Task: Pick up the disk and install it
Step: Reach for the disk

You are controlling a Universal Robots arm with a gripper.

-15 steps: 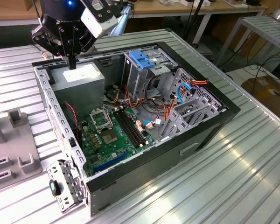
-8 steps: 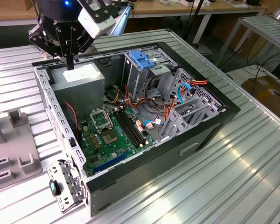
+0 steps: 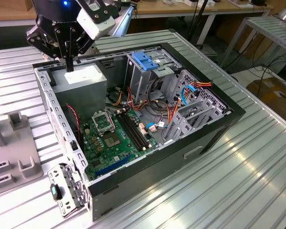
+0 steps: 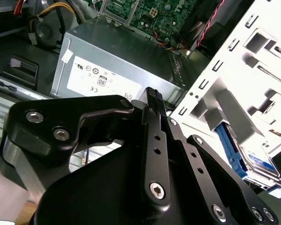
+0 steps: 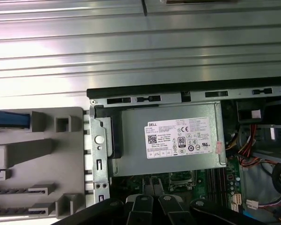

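Exterior view first: what was biggest in front of me?

— You had the ribbed metal table, and on it the open computer case, lying on its side. Inside, toward the exterior view's left, sat the grey power-supply box. Beside it was the metal drive cage, topped by a light-blue bracket, then the green motherboard. A grey rack stood on the table just beside the case, cut off by the picture's edge.

And my gripper?

— Your gripper hung above the power-supply box, fingers together, nothing between them. The first wrist view gave you the fingertips side by side, with that box's white sticker beyond them.

Where was the disk?

— In the rack, apart from your gripper. The second wrist view gave you the disk with its white label, blue band and blue frame; the picture's right edge cut off its end. The first wrist view gave you the disk as a blue edge in one slot of the rack, the rest cut by the border.
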